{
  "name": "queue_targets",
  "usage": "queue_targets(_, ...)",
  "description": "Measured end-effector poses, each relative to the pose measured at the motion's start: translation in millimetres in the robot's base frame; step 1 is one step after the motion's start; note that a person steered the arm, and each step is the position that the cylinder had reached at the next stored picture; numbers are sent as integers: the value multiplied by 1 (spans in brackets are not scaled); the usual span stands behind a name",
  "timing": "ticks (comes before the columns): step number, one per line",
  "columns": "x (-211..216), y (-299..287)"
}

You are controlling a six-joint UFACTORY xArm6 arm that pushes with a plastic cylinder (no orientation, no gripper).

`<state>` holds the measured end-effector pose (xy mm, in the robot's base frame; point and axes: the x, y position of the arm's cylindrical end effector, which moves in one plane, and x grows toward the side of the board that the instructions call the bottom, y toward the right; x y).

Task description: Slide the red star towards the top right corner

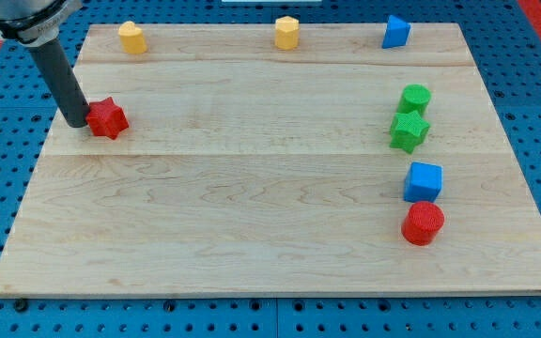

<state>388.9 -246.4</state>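
The red star (pixel 108 118) lies on the wooden board (pixel 252 188) at the view's left, in the upper half. My tip (pixel 76 123) is just to the left of the red star and touches or nearly touches its left side. The dark rod rises from there toward the view's top left. The board's top right corner (pixel 458 28) is far across the board from the star.
A yellow block (pixel 132 37) and a yellow hexagon-like block (pixel 287 32) sit along the top edge, with a blue block (pixel 396 31) near the top right. At the right stand a green cylinder (pixel 415 98), green star (pixel 409 130), blue cube (pixel 424 181) and red cylinder (pixel 423 222).
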Motion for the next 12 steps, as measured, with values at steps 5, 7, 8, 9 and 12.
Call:
queue_targets(5, 115, -3)
queue_targets(7, 115, -58)
queue_targets(8, 68, -58)
queue_targets(9, 49, -44)
queue_targets(12, 22, 24)
